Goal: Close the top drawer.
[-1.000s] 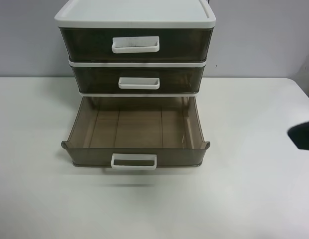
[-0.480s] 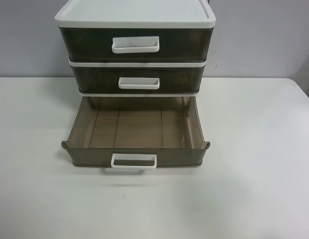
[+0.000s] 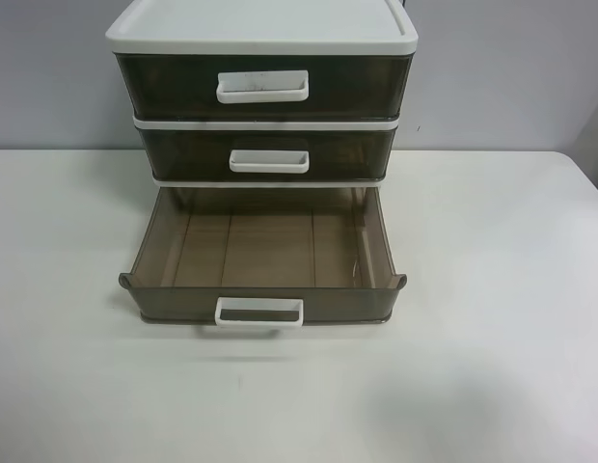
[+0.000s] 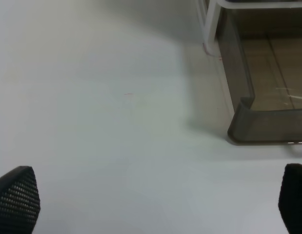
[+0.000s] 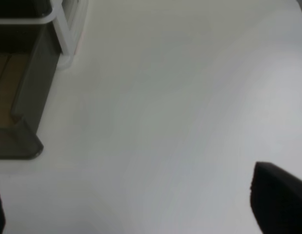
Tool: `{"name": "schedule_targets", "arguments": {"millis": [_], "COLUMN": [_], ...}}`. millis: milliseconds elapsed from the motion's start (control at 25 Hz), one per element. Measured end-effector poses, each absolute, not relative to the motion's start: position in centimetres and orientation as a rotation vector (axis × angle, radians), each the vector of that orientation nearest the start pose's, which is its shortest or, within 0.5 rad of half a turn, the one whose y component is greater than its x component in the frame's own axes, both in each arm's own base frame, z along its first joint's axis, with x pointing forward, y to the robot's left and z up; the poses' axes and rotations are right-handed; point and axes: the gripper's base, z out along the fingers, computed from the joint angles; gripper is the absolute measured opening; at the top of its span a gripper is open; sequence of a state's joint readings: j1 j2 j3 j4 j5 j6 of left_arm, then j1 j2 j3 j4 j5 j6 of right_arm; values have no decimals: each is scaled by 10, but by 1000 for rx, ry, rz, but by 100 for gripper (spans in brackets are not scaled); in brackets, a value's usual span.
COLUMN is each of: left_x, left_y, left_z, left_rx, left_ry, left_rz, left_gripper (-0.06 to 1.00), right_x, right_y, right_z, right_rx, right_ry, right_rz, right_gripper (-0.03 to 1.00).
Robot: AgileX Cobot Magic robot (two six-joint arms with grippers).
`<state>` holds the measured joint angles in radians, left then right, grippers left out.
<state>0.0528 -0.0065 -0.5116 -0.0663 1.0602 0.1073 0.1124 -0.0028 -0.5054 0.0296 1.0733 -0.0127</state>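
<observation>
- The left fingers [image 4: 17, 200] and right fingers [image 5: 280, 200] are spread wide and hold nothing, low over the desk [image 3: 492, 289].
- Ahead, between them, the bottom drawer [image 4: 268, 124] is pulled out.
- The top drawer [image 3: 357, 87] is farther and higher and looks flush. It is probably light, stiff, slick plastic, so push its front by the handle [image 3: 261, 96].

Looks like a lab or test bench rather than a home. Bare white table [image 3: 492, 289] against a plain grey wall [image 3: 511, 77], holding only 1 plastic organizer [image 3: 262, 39] with 3 smoky-brown drawers.
</observation>
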Motion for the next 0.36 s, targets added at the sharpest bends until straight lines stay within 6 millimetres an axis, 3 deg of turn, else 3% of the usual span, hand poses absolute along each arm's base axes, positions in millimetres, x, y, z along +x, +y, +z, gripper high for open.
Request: {"name": "schedule_targets", "arguments": {"millis": [360], "left_x": [-7], "left_y": [-6], "left_z": [281], "left_rx": [59], "left_ry": [2023], "left_rz": [21], "left_gripper": [99], "right_x": [-7], "right_y": [2], "right_z": [278], "right_rx": [-130], "right_ry": [2046], "right_rz": [97], "right_gripper": [99]}}
